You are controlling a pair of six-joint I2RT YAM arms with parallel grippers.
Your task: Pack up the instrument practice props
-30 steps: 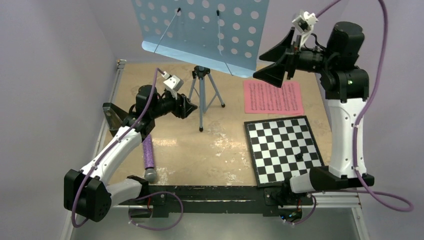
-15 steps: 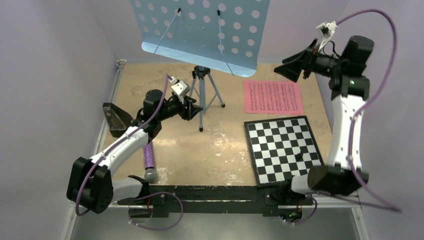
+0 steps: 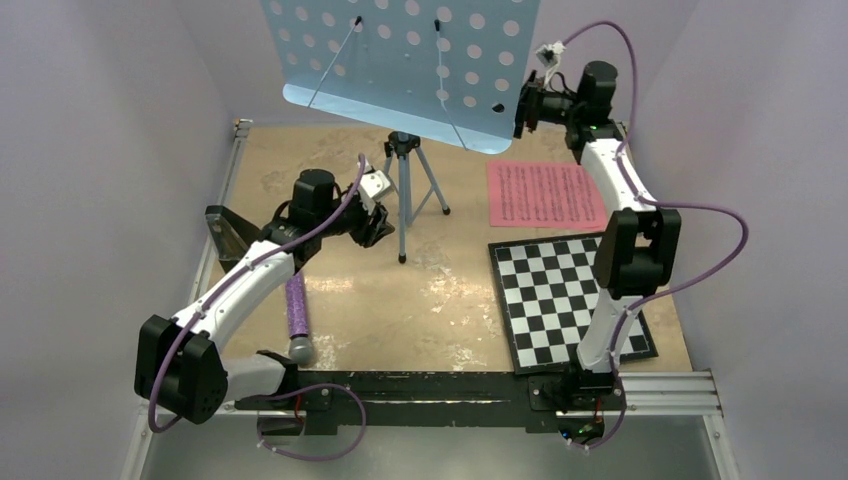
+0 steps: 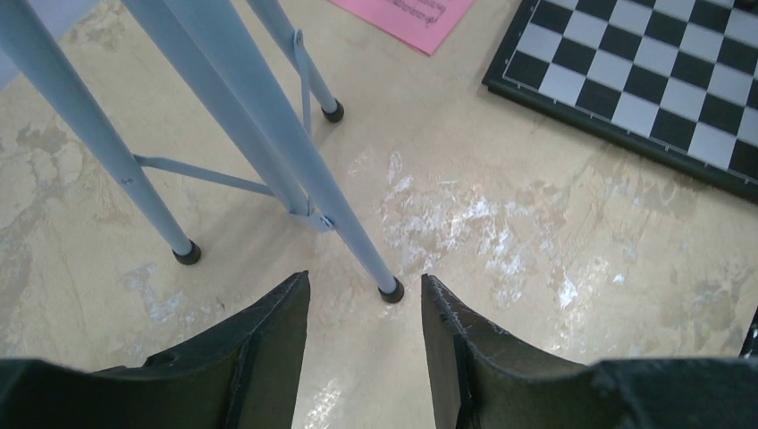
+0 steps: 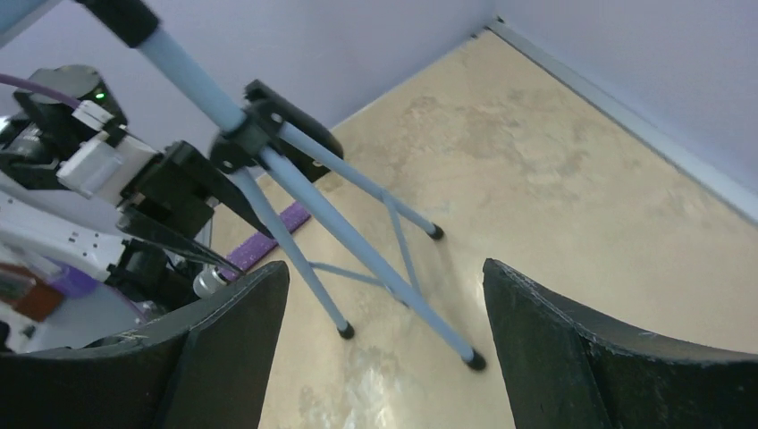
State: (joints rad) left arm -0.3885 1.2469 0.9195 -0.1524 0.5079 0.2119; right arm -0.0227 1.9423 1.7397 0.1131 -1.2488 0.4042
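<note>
Two sets of fingers spread, holding nothing — left gripper (image 4: 364, 284) by a music stand (image 3: 400, 60) foot, right gripper (image 5: 386, 266) near its perforated desk; pink sheet (image 3: 545, 193) flat on the table (image 3: 450, 300).

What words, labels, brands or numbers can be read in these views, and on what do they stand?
Nothing can be read.
Pink sheet: rows of dark print, too small in the top view, blurred in the left wrist view.
Checkered board: squares only, no letters or numbers visible.
</note>
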